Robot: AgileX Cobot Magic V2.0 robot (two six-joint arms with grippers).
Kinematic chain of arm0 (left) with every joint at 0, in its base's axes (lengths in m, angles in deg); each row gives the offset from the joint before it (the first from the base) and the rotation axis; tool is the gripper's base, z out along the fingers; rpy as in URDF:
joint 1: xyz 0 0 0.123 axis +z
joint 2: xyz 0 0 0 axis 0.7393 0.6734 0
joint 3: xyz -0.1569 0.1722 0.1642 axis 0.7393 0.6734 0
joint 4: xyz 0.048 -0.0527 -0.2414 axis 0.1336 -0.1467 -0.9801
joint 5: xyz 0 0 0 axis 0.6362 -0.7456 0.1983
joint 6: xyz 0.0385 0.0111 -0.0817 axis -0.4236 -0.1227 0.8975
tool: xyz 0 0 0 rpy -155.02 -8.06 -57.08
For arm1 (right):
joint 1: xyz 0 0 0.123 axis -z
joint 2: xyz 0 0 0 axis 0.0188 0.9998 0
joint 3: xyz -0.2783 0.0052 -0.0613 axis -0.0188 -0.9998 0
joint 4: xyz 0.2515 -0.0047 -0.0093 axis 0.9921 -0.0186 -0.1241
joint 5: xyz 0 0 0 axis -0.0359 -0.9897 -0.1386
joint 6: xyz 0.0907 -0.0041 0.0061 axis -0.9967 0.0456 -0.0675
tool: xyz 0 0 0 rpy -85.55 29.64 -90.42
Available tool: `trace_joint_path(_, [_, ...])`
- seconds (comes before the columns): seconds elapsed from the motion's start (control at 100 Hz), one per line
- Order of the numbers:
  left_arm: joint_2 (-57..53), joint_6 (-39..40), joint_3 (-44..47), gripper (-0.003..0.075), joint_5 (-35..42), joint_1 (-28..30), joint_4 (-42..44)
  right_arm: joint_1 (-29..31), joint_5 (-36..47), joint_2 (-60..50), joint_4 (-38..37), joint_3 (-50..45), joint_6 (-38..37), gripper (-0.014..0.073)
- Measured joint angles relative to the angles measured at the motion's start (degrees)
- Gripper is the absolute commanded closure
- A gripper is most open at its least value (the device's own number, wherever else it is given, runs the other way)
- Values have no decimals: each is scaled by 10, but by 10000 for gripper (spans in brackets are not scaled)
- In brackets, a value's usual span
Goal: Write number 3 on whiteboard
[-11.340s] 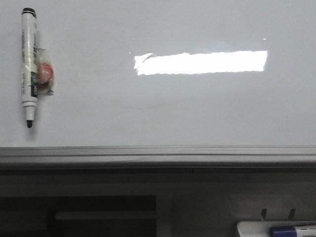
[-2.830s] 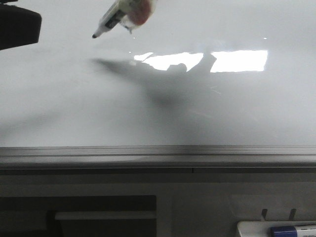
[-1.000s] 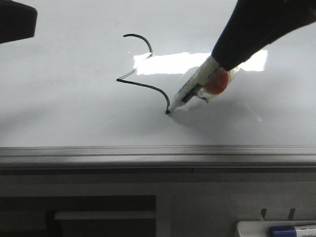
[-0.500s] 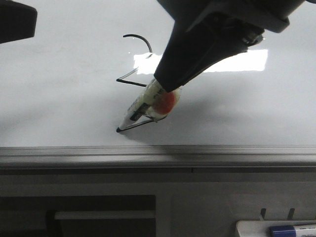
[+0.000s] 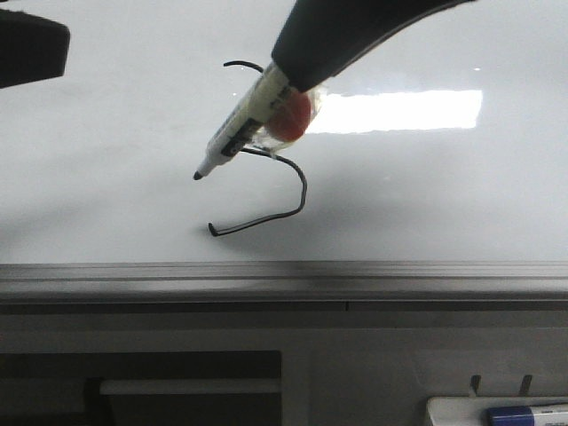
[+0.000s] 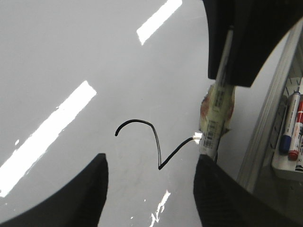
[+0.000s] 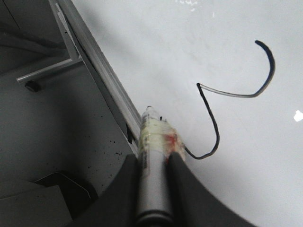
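Observation:
The whiteboard (image 5: 444, 195) bears the number 3 (image 5: 304, 191), a thin black line with a sharp middle point. My right gripper (image 5: 288, 71) reaches in from above and is shut on a taped white marker (image 5: 240, 129). Its black tip hangs left of the 3's middle, apart from the line's lower end. In the right wrist view the fingers (image 7: 177, 165) clamp the marker (image 7: 154, 142) beside the 3 (image 7: 236, 95). My left gripper (image 6: 149, 170) is open and empty over the board, with the 3 (image 6: 156, 146) between its fingers. It shows as a dark block (image 5: 27, 49) at the far left.
The board's grey metal rail (image 5: 284, 275) runs along its lower edge. A white tray (image 5: 497, 413) with a blue-capped marker sits below at the right; it also shows in the left wrist view (image 6: 289, 137) with blue and red markers.
The 3's lower curve and bottom stroke were drawn earlier. The marker tip has since lifted off the stroke's end and moved up, away from the rail.

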Motion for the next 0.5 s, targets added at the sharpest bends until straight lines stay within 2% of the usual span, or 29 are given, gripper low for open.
trace_joint_path(0.28, [67,0,0,345,35,-25,21,-4,-22,-11,-5,3,0,634])
trace_joint_path(0.5, [128,0,-27,345,55,-27,10,-45,-15,-11,-6,4,11,634])
